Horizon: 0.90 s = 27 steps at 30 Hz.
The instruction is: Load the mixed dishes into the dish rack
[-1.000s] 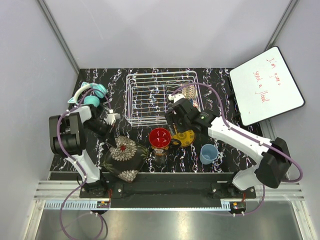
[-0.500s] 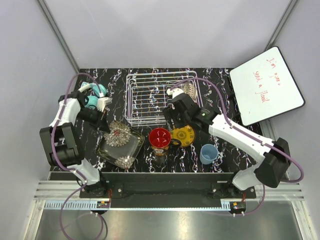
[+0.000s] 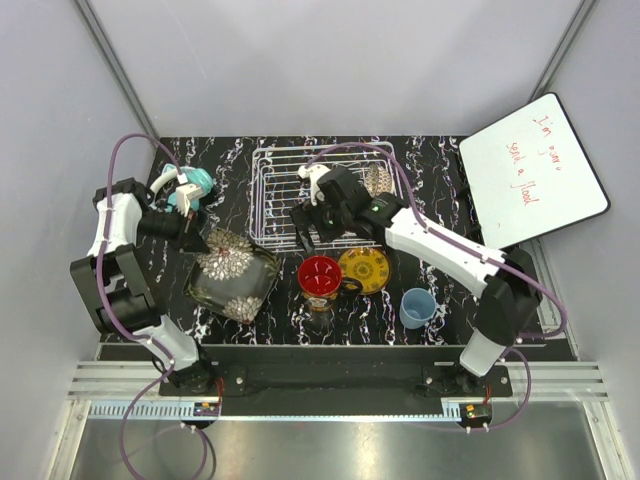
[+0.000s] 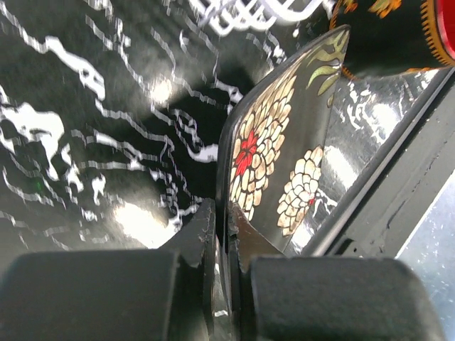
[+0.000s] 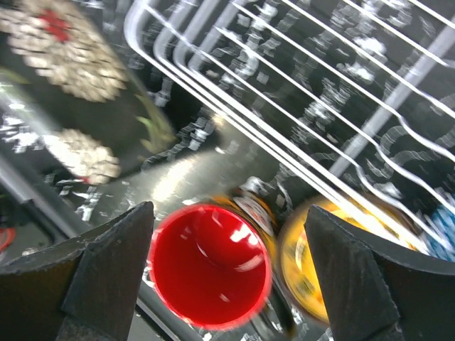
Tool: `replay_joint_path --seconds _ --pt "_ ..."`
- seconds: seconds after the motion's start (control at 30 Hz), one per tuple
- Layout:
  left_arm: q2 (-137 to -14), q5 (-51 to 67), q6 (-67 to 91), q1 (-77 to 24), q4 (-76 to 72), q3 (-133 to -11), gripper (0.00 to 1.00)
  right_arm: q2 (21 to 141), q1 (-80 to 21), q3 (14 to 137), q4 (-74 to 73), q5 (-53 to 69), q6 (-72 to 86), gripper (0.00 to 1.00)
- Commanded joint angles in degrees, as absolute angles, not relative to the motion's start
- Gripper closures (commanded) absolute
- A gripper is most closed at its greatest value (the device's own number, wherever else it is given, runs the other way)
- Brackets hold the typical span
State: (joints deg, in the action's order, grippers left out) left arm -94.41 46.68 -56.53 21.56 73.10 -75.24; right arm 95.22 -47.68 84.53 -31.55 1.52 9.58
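Overhead first: the left gripper (image 3: 198, 242) is clamped on the upper-left rim of the square dark floral plate (image 3: 235, 282), which hangs tilted at left of centre. The dish rack (image 3: 268, 200) lies to the plate's upper right, just beside it, so the carry looks to run rightward and up the frame. The right gripper (image 3: 308, 233) hovers over the rack's lower-left corner with its jaws spread wide and nothing in them; the red bowl (image 3: 320, 276) sits just below it in the frame, beside the yellow patterned plate (image 3: 366, 270).

From the left wrist, the fingers (image 4: 202, 234) pinch the plate's (image 4: 281, 153) edge at bottom centre. The plate stands on edge, its long side running toward the upper right, where rack wire (image 4: 249, 18) shows.

From the right wrist, the wide, empty jaws frame the red bowl (image 5: 210, 266) at lower centre. Rack wires (image 5: 306, 99) cross the upper right, the floral plate (image 5: 64, 85) the upper left.
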Motion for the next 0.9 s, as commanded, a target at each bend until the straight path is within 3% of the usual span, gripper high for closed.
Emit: replay_joint_path --seconds 0.0,0.33,0.87 --pt "-93.7 59.4 -58.4 21.7 88.6 -79.2 1.00 99.0 -47.9 91.2 -27.6 12.8 7.4 0.04" --pt "-91.0 61.2 -59.1 21.8 88.6 -77.6 1.00 98.9 -47.6 91.8 -25.8 21.2 6.2 0.05" --pt "-90.5 77.6 -56.9 20.9 88.6 -77.1 1.00 96.4 -41.1 84.0 -19.9 29.7 11.7 0.05"
